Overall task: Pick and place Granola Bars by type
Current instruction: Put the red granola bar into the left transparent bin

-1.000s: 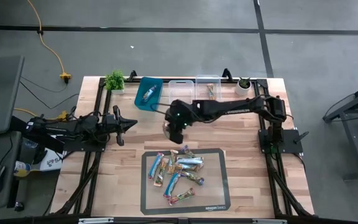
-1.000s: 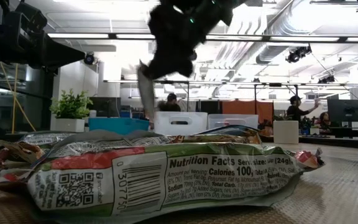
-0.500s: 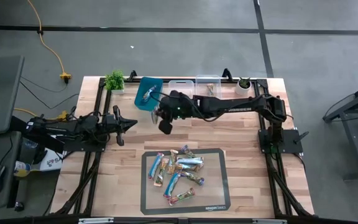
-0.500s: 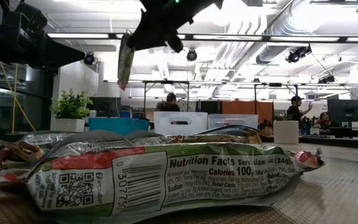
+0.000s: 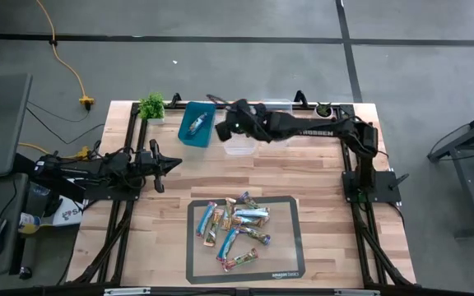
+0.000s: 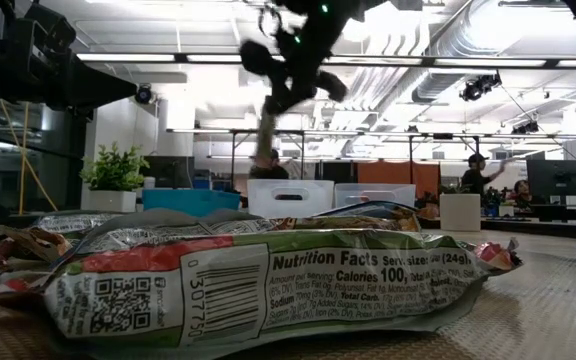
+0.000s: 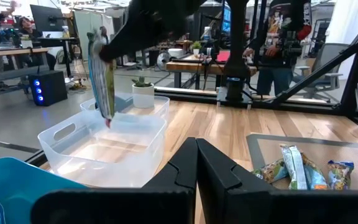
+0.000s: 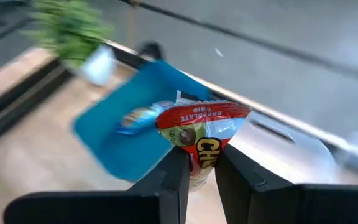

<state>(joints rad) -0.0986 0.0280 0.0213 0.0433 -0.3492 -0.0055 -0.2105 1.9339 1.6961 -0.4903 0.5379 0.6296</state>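
Right gripper (image 8: 199, 163): clamped on a red-and-green foil-wrapped granola bar (image 8: 202, 140), which hangs end-down from the dark fingers.
Carried bar's place: above the near clear plastic bin (image 7: 104, 146), just beside the teal plastic bin (image 5: 197, 123).
Teal bin contents: one blue-wrapped bar (image 5: 194, 125) lies inside.
Far clear plastic bin (image 5: 276, 112): beside the near clear one along the table's back edge; it holds something small, too small to tell.
Remaining bars: a loose heap of mixed-wrapper bars (image 5: 235, 224) on the grey mat (image 5: 196, 271), well apart from the clear bin.
Left gripper (image 7: 196, 163): fingers pressed together on nothing, waiting at the table's left side, well apart from the clear bin.
Risk, wrong bin: the bar hangs near the wall shared with the teal bin, so a release while swinging could drop it among the blue type.
Risk, rim catch: a long dangling bar may land on the clear bin's edge and tip onto the table.
Risk, slip: the pinch holds only one end, so a quick move could pull the wrapper free.
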